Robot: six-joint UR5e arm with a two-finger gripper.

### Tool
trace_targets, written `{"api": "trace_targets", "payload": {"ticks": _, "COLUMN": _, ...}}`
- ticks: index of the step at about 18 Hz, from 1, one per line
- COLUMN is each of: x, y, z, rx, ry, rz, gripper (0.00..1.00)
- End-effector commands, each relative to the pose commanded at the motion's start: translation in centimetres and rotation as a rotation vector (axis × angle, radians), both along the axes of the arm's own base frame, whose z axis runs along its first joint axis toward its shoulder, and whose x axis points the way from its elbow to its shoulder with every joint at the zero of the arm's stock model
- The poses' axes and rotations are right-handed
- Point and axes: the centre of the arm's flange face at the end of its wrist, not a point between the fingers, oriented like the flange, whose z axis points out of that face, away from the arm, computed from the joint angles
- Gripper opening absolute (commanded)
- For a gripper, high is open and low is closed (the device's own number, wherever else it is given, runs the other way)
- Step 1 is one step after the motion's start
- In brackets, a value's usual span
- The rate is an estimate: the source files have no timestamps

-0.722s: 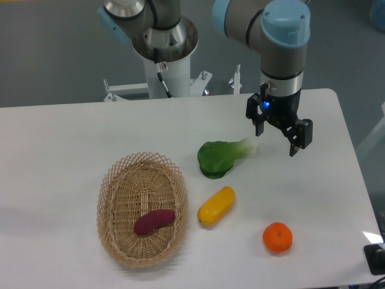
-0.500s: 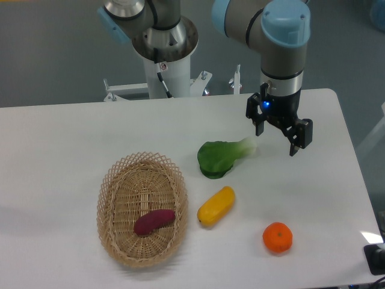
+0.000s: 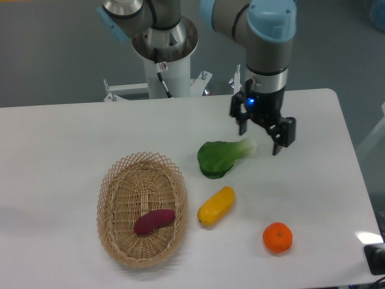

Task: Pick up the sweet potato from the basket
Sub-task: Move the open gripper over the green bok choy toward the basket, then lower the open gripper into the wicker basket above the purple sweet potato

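The sweet potato, a small dark reddish-purple tuber, lies in the tan wicker basket at the front left of the white table. My gripper hangs open and empty above the table at the back right, just right of the green leafy vegetable and far from the basket. Its two dark fingers point down, spread apart.
A green leafy vegetable lies below the gripper. A yellow oblong vegetable lies just right of the basket. A round orange fruit sits at the front right. The robot's base stands behind the table.
The gripper and arm have moved a little to the left, toward the green vegetable. Nothing on the table has moved.
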Motion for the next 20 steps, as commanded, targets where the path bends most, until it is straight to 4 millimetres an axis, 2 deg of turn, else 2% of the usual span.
{"api": "trace_targets", "payload": {"ticks": 3, "x": 2.8, "y": 3.9, "z": -0.4, "rx": 0.055, "ry": -0.009, "rz": 0.080, "gripper": 1.00}}
{"api": "trace_targets", "payload": {"ticks": 6, "x": 5.3, "y": 7.5, "z": -1.9, "rx": 0.091, "ry": -0.017, "rz": 0.106, "gripper": 1.00}}
{"api": "trace_targets", "payload": {"ticks": 8, "x": 5.8, "y": 8.4, "z": -2.9, "rx": 0.083, "ry": -0.020, "rz": 0.076, "gripper": 1.00}}
{"api": "trace_targets", "payload": {"ticks": 10, "x": 7.3, "y": 10.1, "z": -4.5, "rx": 0.065, "ry": -0.036, "rz": 0.034, "gripper": 1.00}}
{"api": "trace_targets", "payload": {"ticks": 14, "x": 8.4, "y": 11.6, "z": -6.7, "rx": 0.034, "ry": -0.033, "rz": -0.077, "gripper": 1.00}}
{"api": "trace_targets", "payload": {"ticks": 20, "x": 10.3, "y": 14.0, "z": -12.3, "rx": -0.037, "ry": -0.079, "rz": -0.184, "gripper": 1.00}}
